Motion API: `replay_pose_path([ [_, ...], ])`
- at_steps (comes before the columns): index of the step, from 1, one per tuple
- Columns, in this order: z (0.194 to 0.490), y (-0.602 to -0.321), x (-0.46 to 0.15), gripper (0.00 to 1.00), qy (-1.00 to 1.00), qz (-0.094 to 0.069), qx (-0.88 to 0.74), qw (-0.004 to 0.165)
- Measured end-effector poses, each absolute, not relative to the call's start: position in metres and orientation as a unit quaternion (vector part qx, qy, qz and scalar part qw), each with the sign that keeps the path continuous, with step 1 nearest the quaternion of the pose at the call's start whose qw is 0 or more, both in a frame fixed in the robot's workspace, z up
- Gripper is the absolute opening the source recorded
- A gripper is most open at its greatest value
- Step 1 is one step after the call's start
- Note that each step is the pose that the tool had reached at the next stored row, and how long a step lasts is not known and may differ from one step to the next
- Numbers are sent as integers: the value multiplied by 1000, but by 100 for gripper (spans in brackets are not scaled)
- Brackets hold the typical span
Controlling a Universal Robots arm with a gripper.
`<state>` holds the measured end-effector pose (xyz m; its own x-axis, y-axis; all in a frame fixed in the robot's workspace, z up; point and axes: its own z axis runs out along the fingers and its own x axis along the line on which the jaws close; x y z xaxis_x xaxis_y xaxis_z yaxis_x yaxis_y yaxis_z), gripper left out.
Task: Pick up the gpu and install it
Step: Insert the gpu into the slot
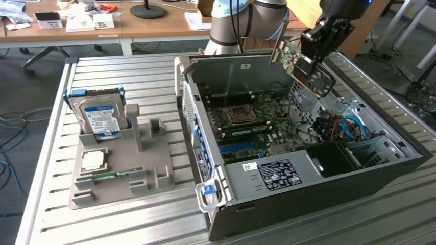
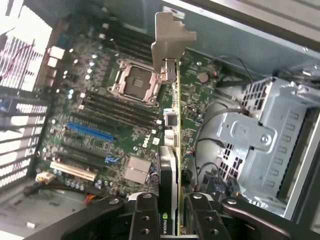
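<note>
Green gpu point(image 1: 291, 55), silver bracket point(image 2: 167, 40); green motherboard point(image 2: 100, 115), blue slot point(image 2: 90, 131); black tool point(image 2: 172, 212); grey holder point(image 1: 153, 153).

Robotics lab bench
Robot arm point(image 1: 232, 23) over a slatted metal table point(image 1: 122, 219); open computer case point(image 1: 307, 204); cluttered wooden desks point(image 1: 136, 25) upper left.

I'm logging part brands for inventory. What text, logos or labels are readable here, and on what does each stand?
"NVIDIA": on the gpu, close to where the gripper clamps it.
"DELL": printed on the motherboard, near the processor socket.
Blue-white label on the hard drive: too small to read.
Black label on the power supply: too small to read.
</note>
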<state>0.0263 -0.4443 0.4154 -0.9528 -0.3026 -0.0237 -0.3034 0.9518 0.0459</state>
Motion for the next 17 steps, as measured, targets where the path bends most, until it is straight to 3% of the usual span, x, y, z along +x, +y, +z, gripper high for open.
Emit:
replay_pose_path([
  [17,415,-444,26,27,953,25,-303,4],
])
